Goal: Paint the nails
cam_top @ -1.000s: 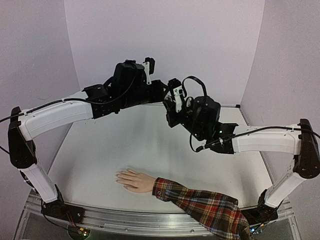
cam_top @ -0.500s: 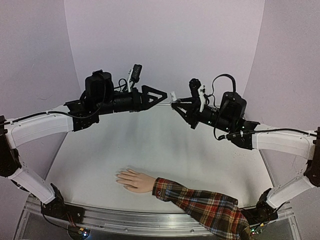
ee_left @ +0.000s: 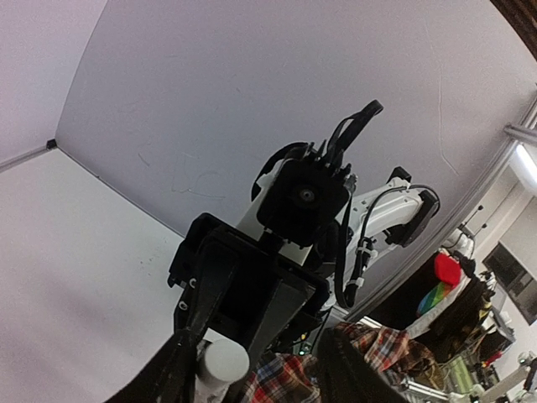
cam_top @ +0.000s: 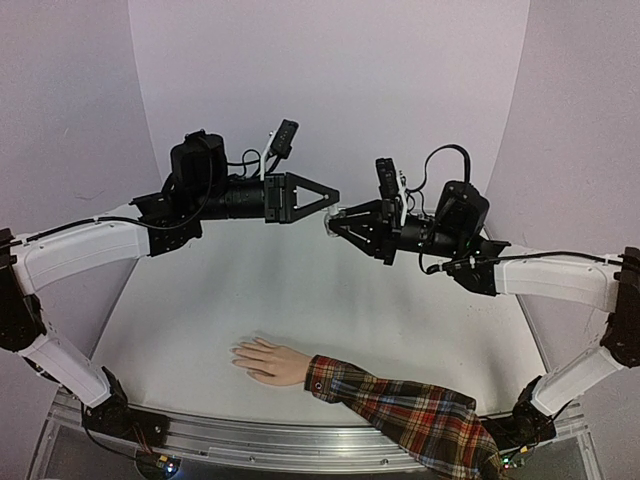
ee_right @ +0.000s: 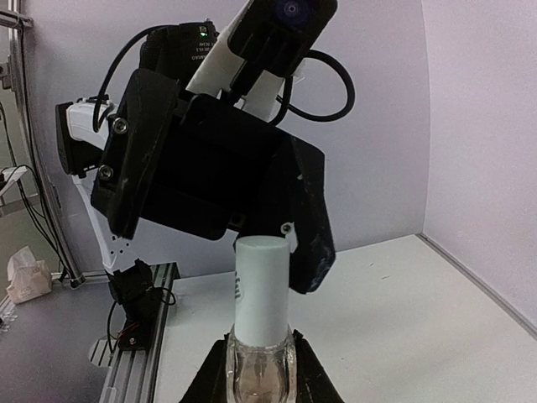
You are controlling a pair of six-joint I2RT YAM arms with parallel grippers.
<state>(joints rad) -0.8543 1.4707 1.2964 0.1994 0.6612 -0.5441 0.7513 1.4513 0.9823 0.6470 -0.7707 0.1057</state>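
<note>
Print (ee_right: 240, 290) on white cap (ee_right: 263, 281) of bottle (ee_right: 258, 374), small, illegible

A white-capped bottle (ee_right: 260, 290) above the white table (cam_top: 250, 290).

One camera sits high behind the arms (cam_top: 100, 240) and looks down on the whole desk (cam_top: 190, 300), while the two wrist cameras face each other from very close and both see the small bottle (ee_right: 261, 290).
</note>
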